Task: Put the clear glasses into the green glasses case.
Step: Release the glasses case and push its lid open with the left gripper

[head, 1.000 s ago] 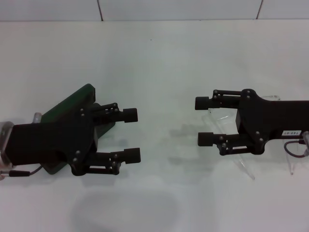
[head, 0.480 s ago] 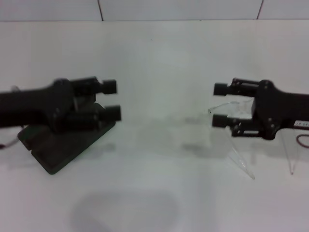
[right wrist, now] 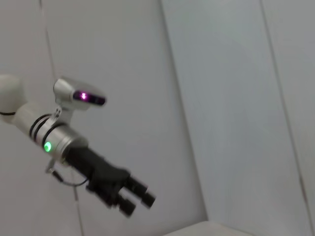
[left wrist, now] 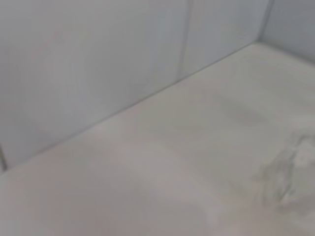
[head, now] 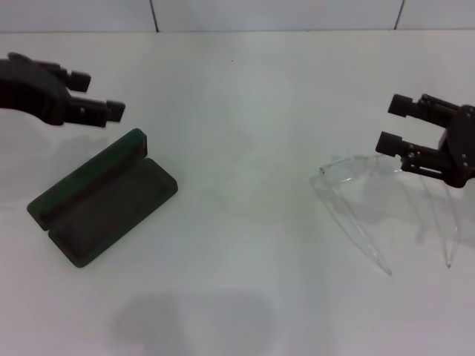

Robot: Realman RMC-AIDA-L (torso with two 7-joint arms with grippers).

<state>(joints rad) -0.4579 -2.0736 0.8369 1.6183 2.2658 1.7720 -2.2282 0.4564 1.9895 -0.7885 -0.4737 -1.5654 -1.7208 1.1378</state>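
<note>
The green glasses case [head: 104,196] lies open on the white table at the left, its dark lining facing up and nothing inside it. The clear glasses [head: 355,169] stand on the table at the right, their long thin arms reaching toward the front edge. My left gripper [head: 96,94] hangs open behind and to the left of the case, raised clear of it. My right gripper [head: 392,123] is open just right of the glasses' front, above them and holding nothing. The right wrist view shows the left gripper [right wrist: 134,196] far off against the wall.
A white tiled wall [head: 274,13] runs along the back of the white table [head: 245,222]. The left wrist view shows only the table surface [left wrist: 162,167], the wall [left wrist: 98,59] and part of the clear glasses.
Both arms drew back. The left gripper left its place over the case and went to the far left. The right gripper slid right, uncovering the glasses.
</note>
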